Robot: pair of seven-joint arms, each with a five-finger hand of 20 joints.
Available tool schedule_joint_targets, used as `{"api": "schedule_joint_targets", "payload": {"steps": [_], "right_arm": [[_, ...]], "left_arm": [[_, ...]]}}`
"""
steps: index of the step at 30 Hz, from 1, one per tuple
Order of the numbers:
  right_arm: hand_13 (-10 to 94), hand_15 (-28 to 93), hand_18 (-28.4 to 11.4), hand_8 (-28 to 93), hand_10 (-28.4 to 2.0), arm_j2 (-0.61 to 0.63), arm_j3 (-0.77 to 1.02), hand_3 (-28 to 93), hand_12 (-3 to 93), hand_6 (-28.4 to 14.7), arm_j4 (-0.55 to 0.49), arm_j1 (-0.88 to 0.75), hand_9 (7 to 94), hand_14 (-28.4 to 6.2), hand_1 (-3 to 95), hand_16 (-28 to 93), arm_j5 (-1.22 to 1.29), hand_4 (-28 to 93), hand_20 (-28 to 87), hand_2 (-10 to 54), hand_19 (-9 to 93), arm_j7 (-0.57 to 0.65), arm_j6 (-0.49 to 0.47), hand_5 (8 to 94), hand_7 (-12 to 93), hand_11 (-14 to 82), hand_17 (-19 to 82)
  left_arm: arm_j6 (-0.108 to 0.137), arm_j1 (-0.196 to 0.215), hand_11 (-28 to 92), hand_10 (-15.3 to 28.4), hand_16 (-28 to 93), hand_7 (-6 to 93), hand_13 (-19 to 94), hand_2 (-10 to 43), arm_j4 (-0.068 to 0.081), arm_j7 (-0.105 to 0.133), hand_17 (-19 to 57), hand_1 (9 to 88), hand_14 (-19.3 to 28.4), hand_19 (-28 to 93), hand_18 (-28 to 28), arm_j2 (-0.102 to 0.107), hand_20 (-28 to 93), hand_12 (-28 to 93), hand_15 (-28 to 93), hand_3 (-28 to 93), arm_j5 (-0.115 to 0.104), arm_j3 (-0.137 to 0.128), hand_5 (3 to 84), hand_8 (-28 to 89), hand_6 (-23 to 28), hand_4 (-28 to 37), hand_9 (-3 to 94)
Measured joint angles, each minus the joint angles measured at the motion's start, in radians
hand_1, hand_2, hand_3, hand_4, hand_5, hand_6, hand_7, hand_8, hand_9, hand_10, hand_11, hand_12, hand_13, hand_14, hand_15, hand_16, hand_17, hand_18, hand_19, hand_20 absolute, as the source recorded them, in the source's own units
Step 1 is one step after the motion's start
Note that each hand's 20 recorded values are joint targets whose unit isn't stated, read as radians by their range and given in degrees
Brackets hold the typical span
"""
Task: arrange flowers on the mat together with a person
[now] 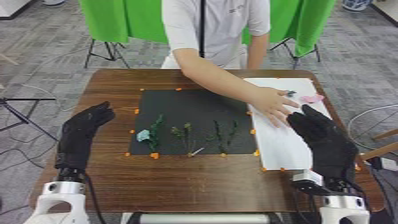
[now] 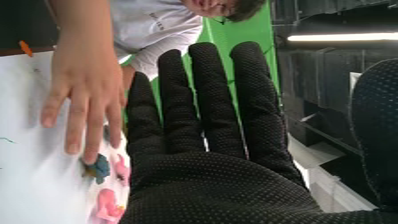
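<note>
The left hand [image 1: 87, 122] is held above the table's left edge, partly closed. My right hand [image 1: 313, 127] hovers over the white sheet [image 1: 286, 157], close to the person's hand [image 1: 271, 101]. In the right wrist view the right hand [image 2: 209, 185] has straight fingers and holds nothing; the person's hand [image 2: 84, 87] is beside it, reaching over a blue flower [image 2: 99, 168] near pink flowers [image 2: 108, 205]. On the black mat [image 1: 191, 100] lie a light-blue flower [image 1: 143, 135] with a green stem [image 1: 158, 131] and several green sprigs [image 1: 187, 136].
Orange markers [image 1: 155, 155] dot the borders of the mat and sheet. The brown table [image 1: 195, 185] extends around both. A person stands at its far side, one arm stretched across the mat's far right corner.
</note>
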Motion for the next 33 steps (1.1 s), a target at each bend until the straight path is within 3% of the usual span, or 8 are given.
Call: {"api": "schedule_joint_targets", "payload": {"steps": [24,33], "right_arm": [[42,13,-13.7,-9,-15.1,0.004,0.010,82,14.8,-1.1,0.003,0.014,55.3,-14.7,13.2,19,-0.007,-13,33,-5.7,6,0.002,-0.002,54.2,13,7.3,23],[43,13,-13.4,-9,-15.0,0.009,0.010,81,14.7,-1.1,0.006,0.022,55.7,-14.6,13.4,19,-0.011,-13,33,-5.9,6,-0.001,-0.004,54.7,14,7.3,24]], "left_arm": [[0.001,0.004,19,13.1,4,14.9,36,0.6,0.000,-0.001,6.4,26.0,17.1,7,12.7,-0.002,20,15,18,64,0.000,-0.010,49.2,-6,3.5,-19.1,45.0],[0.002,-0.005,19,13.2,4,15.1,36,0.5,0.006,0.001,7.4,26.2,17.2,9,12.8,0.001,21,15,19,64,0.000,-0.025,49.2,-6,3.5,-19.1,44.9]]}}
